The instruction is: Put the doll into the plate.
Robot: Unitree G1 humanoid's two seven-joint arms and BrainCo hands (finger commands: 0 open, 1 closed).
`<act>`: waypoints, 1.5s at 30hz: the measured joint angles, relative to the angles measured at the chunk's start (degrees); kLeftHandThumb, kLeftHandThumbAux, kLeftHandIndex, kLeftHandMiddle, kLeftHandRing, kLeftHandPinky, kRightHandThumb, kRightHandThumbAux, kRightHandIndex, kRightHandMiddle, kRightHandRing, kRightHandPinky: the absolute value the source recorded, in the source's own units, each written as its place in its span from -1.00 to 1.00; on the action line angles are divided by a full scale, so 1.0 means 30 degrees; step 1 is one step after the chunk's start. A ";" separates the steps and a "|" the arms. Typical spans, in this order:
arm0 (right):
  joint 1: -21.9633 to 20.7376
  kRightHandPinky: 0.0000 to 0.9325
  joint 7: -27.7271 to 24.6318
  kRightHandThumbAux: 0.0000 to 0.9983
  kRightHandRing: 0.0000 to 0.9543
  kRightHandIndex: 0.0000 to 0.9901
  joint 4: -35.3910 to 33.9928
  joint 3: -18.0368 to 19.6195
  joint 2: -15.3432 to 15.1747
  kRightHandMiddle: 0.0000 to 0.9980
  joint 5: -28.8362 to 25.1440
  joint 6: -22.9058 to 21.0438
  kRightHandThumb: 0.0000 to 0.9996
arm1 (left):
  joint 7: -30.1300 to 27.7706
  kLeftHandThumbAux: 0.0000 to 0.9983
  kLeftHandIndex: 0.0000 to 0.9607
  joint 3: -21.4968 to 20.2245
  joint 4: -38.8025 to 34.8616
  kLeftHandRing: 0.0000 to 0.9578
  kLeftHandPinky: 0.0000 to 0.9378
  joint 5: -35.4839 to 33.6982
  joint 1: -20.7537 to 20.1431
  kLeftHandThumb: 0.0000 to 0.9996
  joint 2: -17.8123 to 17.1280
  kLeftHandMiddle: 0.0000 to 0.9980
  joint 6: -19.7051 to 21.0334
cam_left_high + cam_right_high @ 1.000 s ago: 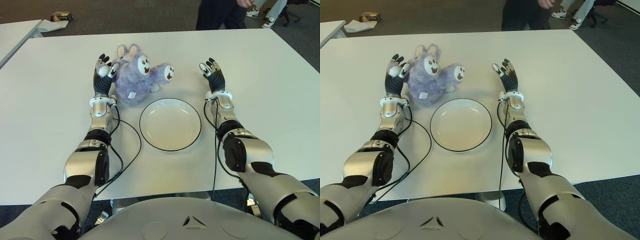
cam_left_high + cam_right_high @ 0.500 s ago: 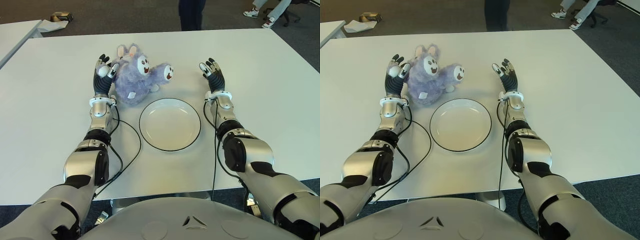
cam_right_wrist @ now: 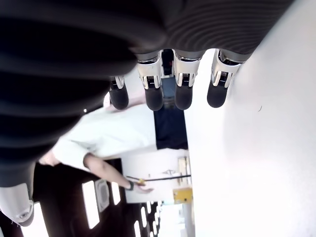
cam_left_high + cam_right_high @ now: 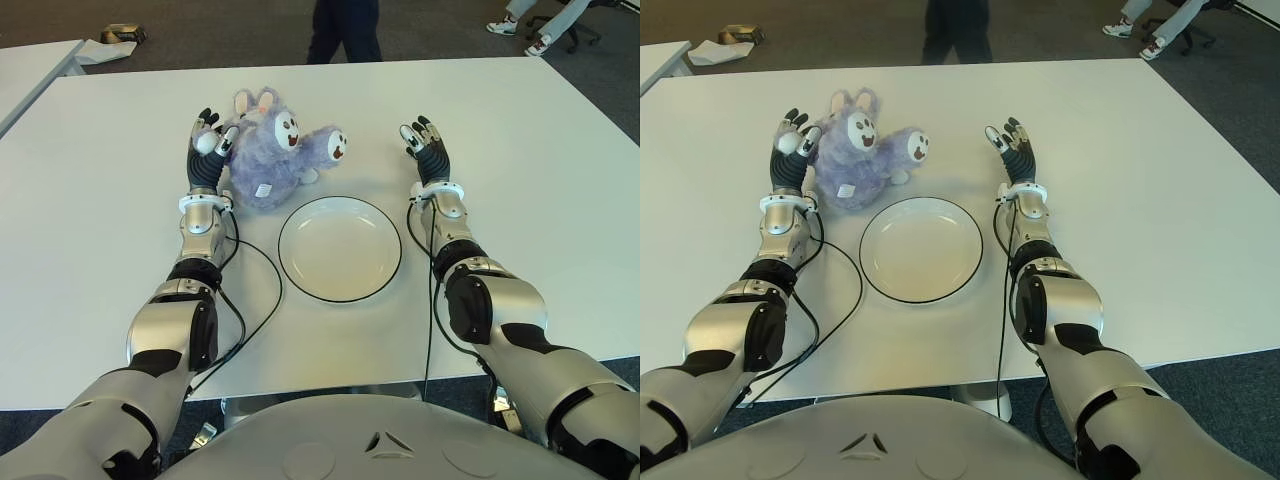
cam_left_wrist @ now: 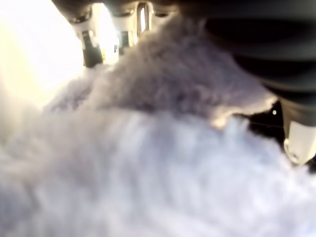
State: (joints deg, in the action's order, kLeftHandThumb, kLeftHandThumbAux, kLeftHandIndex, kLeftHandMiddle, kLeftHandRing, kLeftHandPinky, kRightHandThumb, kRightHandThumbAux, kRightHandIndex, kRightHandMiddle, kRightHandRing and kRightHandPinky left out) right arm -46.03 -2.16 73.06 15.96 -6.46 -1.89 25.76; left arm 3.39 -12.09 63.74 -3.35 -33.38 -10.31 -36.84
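A fluffy purple doll (image 4: 272, 152) with long ears and a white face lies on the white table (image 4: 540, 170), just beyond the left rim of a white plate (image 4: 340, 250) with a dark edge. My left hand (image 4: 207, 140) stands upright against the doll's left side, fingers spread, palm toward the fur. In the left wrist view the doll's fur (image 5: 148, 158) fills the picture and the fingers (image 5: 113, 24) are not closed around it. My right hand (image 4: 425, 140) is up at the plate's far right, apart from the doll. Its fingers (image 3: 168, 91) are straight and hold nothing.
A person's legs (image 4: 344, 28) stand just past the table's far edge. A second table (image 4: 35, 62) is at the far left, with a small box (image 4: 122, 33) on the floor near it. Black cables (image 4: 262, 290) run from my forearms beside the plate.
The person behind the table has walked to the left. My hands, the doll and the plate have not moved.
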 measured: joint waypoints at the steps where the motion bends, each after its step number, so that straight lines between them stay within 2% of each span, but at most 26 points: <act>1: 0.0000 -0.83 -0.0006 0.10 -0.89 -0.94 0.0000 0.0008 0.0000 -0.89 -0.0009 0.0000 -0.82 | 0.0000 -0.05 -1.00 0.0000 0.0005 -0.71 -0.67 0.0000 0.0000 -1.00 0.0000 -0.75 -0.0033; 32: 0.0005 -0.85 -0.0098 0.12 -0.87 -0.94 0.0000 0.0087 -0.0004 -0.87 -0.0052 0.0001 -0.80 | 0.0022 -0.03 -1.00 -0.0012 0.0188 -0.71 -0.71 0.0000 -0.0088 -1.00 0.0003 -0.75 -0.0131; 41: 0.0005 -0.88 -0.0107 0.13 -0.91 -0.95 0.0000 0.0086 -0.0008 -0.90 -0.0052 0.0000 -0.81 | 0.0023 -0.04 -1.00 -0.0031 0.0189 -0.68 -0.66 -0.0003 -0.0090 -1.00 0.0010 -0.72 -0.0130; 45: 0.0006 -0.87 -0.0118 0.11 -0.91 -0.95 0.0000 0.0086 -0.0013 -0.91 -0.0052 0.0000 -0.81 | 0.0023 -0.05 -1.00 -0.0036 0.0189 -0.70 -0.71 -0.0004 -0.0091 -1.00 0.0014 -0.73 -0.0132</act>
State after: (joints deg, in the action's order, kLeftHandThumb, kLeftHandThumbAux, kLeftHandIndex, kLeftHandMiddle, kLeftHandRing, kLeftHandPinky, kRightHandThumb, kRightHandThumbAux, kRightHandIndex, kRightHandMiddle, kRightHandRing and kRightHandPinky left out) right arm -46.01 -2.51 73.06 16.22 -6.50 -2.05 25.76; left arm 3.46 -12.20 64.31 -3.36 -33.66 -10.27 -37.23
